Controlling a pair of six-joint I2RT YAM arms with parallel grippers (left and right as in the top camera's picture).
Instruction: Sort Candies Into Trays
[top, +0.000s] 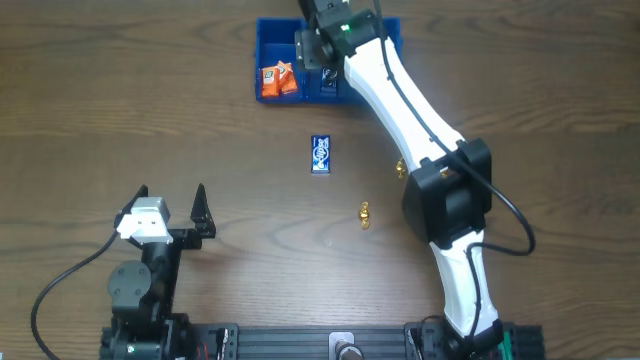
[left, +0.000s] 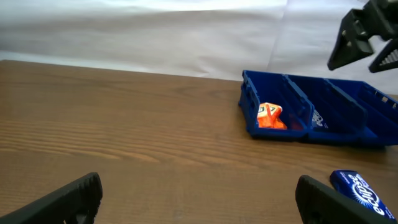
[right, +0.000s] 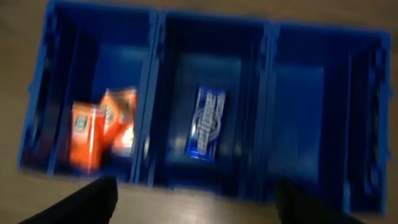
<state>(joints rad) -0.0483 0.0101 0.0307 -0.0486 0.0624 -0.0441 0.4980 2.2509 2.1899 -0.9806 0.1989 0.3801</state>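
Note:
A blue tray (top: 268, 35) with three compartments stands at the table's far side. Its left compartment holds orange candy packs (top: 278, 80) (right: 102, 127) (left: 270, 116). A blue candy bar (right: 207, 122) lies in the middle compartment; the right compartment (right: 311, 112) looks bare. My right gripper (top: 318, 48) (right: 196, 196) hangs open above the tray, nothing between its fingers. Another blue candy bar (top: 321, 154) (left: 360, 190) lies on the table in front of the tray. Two small gold candies (top: 365, 213) (top: 399, 168) lie to its right. My left gripper (top: 172, 200) (left: 199, 202) rests open near the front left.
The wooden table (top: 150, 110) is bare on its left half. The right arm's white links (top: 405, 100) stretch from the front right up to the tray, passing over the gold candies' side. A white backdrop (left: 155, 37) rises behind the table.

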